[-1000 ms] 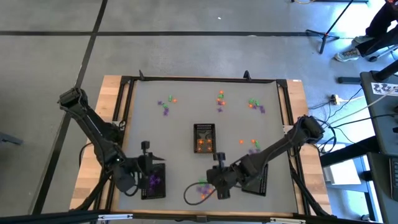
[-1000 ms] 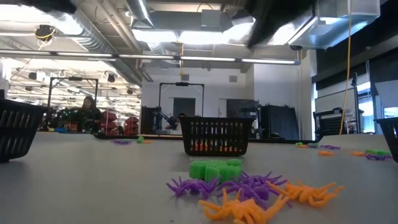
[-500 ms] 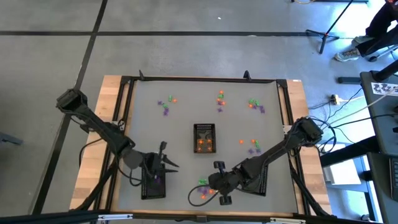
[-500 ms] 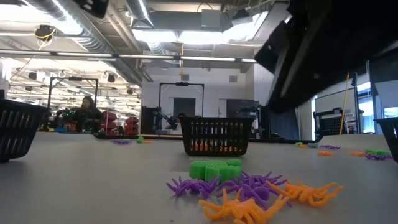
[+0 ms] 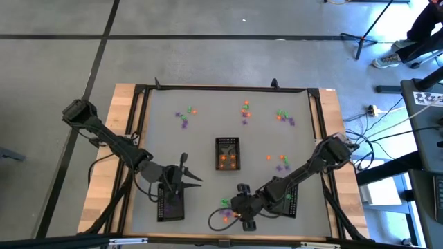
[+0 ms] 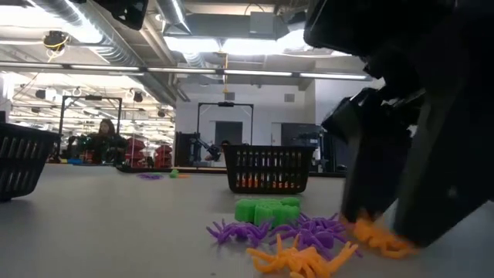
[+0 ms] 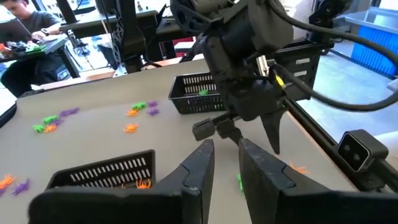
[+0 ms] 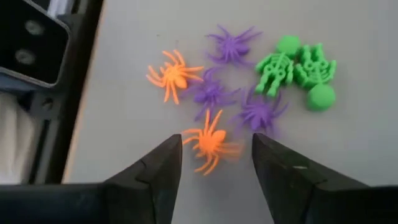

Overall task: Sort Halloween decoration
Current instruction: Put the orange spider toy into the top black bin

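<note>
Near the table's front edge lies a small pile of Halloween decoration (image 5: 225,207): orange, purple and green trinkets. My right gripper (image 8: 214,160) is open and low over the pile, a finger on either side of an orange spider (image 8: 211,144). I cannot tell whether it touches the spider. In the low view its dark fingers (image 6: 432,193) stand at that orange spider (image 6: 378,235). My left gripper (image 7: 225,163) is open and holds nothing. It hovers nearly level beside the left black tray (image 5: 169,205), pointing toward the right arm.
A middle tray (image 5: 227,153) holds orange trinkets, and a right tray (image 5: 291,200) sits under the right arm. More trinket clusters lie at the far side (image 5: 185,116) (image 5: 246,111) (image 5: 285,117) and right of the middle tray (image 5: 280,162). A raised black frame (image 5: 228,88) edges the table.
My right gripper has come down onto the pile near the front edge. My left gripper has shifted a little toward the table's middle, still beside the left tray, and tipped up from a slant to nearly level. The trinkets have kept their places.
</note>
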Robot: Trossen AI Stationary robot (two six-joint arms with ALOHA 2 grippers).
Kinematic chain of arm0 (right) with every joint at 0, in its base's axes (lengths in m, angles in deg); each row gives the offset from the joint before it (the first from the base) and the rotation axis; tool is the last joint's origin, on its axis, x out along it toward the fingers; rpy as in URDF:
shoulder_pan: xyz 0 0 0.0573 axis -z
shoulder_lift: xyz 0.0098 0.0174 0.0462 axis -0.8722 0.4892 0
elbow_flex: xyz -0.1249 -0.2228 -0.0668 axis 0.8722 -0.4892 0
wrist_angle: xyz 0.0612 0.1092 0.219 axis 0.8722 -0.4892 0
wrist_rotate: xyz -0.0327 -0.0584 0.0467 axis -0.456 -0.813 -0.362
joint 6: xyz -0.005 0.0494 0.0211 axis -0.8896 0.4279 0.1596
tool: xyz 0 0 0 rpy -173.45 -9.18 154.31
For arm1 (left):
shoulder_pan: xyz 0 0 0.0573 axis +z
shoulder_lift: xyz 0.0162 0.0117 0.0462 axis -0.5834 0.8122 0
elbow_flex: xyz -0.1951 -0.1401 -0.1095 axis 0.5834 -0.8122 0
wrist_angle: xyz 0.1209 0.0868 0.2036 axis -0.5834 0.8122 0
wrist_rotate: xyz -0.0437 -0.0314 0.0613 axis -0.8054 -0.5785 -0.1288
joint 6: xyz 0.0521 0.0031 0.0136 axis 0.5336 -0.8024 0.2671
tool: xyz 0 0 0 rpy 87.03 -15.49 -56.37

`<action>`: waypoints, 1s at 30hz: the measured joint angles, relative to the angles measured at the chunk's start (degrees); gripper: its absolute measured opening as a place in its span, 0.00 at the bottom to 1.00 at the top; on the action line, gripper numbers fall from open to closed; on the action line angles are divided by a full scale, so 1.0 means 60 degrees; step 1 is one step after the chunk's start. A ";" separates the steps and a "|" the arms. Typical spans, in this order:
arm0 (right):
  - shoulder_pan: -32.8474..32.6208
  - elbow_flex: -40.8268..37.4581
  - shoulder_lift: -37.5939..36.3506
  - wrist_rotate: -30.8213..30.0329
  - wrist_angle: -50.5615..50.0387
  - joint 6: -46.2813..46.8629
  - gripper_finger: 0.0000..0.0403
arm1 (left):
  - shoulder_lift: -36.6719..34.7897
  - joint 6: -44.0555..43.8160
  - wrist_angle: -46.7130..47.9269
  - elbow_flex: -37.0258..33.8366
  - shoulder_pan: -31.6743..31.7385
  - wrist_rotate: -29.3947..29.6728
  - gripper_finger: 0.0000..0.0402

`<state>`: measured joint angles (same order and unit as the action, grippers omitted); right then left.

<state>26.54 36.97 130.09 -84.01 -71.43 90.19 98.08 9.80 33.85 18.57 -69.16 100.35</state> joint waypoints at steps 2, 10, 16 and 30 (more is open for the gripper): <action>-0.0007 0.0017 0.0115 -0.0074 0.0068 0.0011 0.48 | 0.0000 0.0002 0.0007 0.0000 0.0018 0.0007 0.17; -0.0004 0.0051 0.0195 -0.0613 -0.0433 0.0218 0.36 | 0.0000 -0.0005 0.0051 0.0000 0.0171 0.0052 0.17; 0.0015 0.0033 0.0172 -0.0602 -0.0602 0.0198 0.20 | 0.0000 -0.0012 0.0065 0.0000 0.0270 0.0058 0.17; 0.0011 -0.0033 -0.0524 -0.0689 -0.1788 0.0178 0.05 | 0.0004 -0.0028 0.0132 0.0000 0.0266 0.0055 0.17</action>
<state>26.60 36.77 126.94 -88.15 -82.16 91.26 98.10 9.63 34.64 18.57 -67.57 100.68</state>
